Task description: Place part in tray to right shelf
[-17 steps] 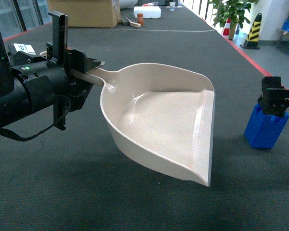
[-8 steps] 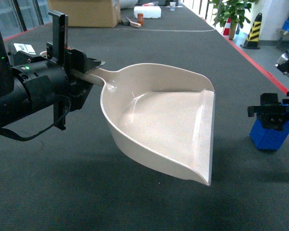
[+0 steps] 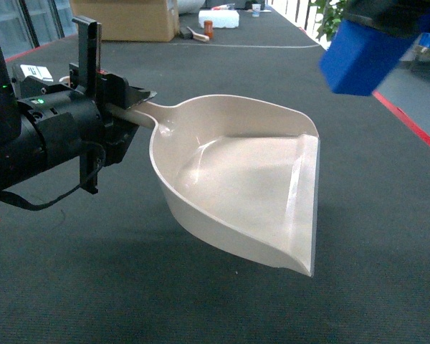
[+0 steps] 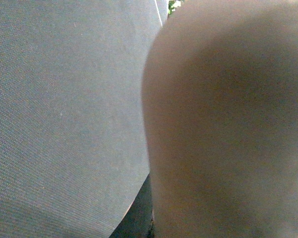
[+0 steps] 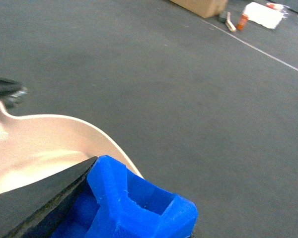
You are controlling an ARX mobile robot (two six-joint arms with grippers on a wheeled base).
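The tray point(image 3: 251, 193), a pale beige scoop, hangs level above the dark mat, and my left gripper point(image 3: 129, 107) is shut on its thin handle point(image 3: 147, 111). In the left wrist view the tray's blurred underside point(image 4: 228, 124) fills the right half and the jaws are hidden. The blue part point(image 3: 362, 54) hangs high at the upper right, above and right of the tray's far rim, with my right gripper point(image 3: 390, 11) shut on it. From the right wrist the part point(image 5: 139, 208) shows beside a black finger point(image 5: 39, 208), with the tray point(image 5: 44, 144) below left. The right shelf is partly out of view.
Dark mat floor point(image 3: 201, 301) spreads all around. A red line point(image 3: 412, 125) runs along the right side. Far back stand a cardboard box point(image 3: 125, 18), a white box point(image 3: 218, 18), an orange bottle point(image 3: 208, 29) and a potted plant point(image 3: 328, 18).
My right gripper closed on the part on the mat at the right and lifted it high, up and slightly leftward. The left arm and tray have not moved.
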